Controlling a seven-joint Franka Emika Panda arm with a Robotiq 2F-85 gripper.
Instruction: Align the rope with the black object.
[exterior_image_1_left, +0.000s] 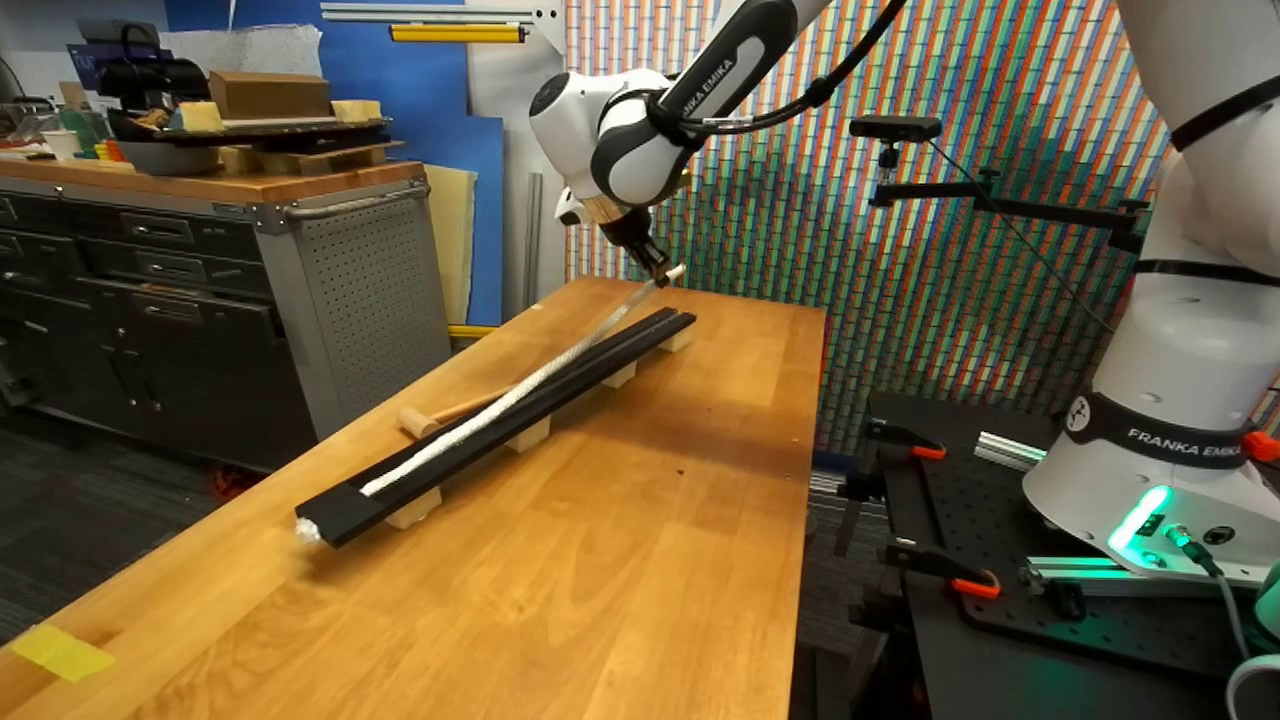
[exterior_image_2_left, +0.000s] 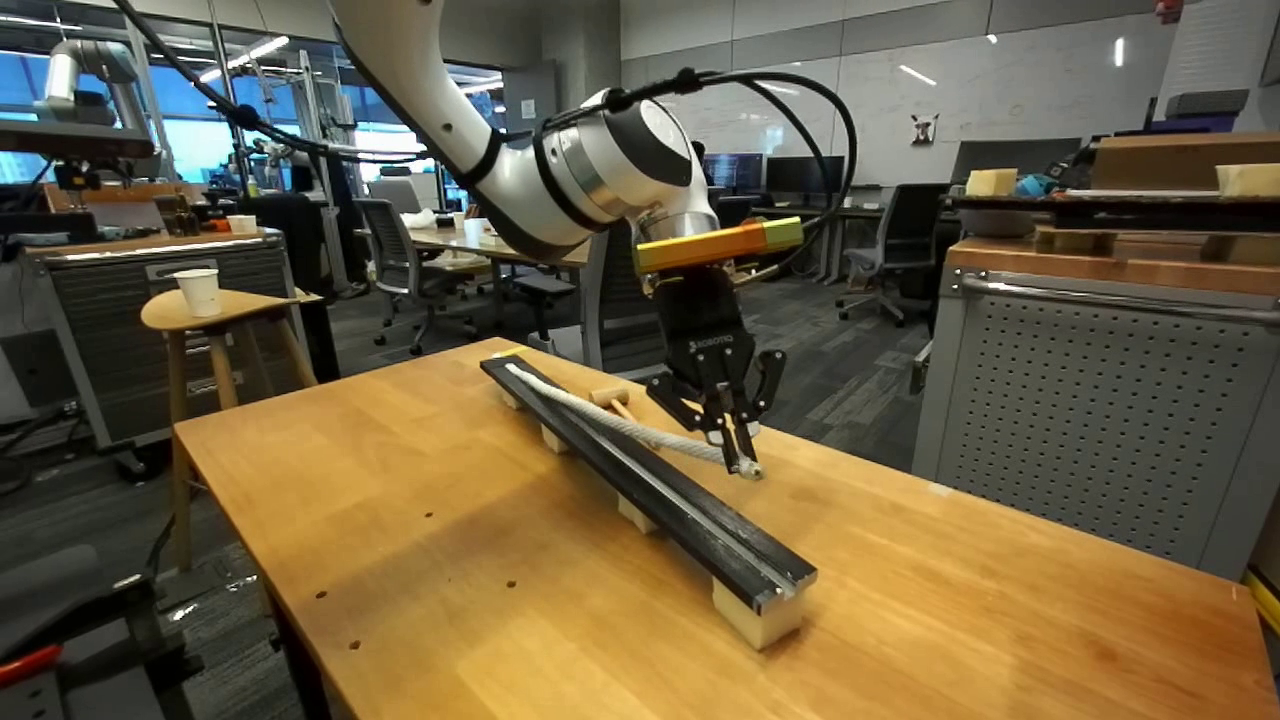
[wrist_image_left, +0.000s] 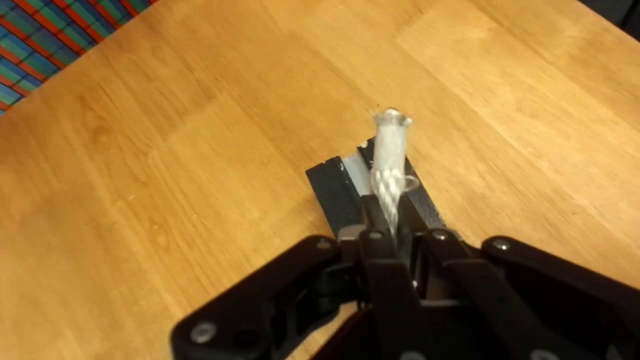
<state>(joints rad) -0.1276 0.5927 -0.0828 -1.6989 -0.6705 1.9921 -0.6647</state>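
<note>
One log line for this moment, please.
gripper: shut on rope near one end; far end: on bar; held end: raised; alignment: incomplete

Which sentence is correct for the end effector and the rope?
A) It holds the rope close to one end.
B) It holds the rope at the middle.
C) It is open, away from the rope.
A: in the wrist view only a short tip of the rope sticks out past the closed end effector.
</note>
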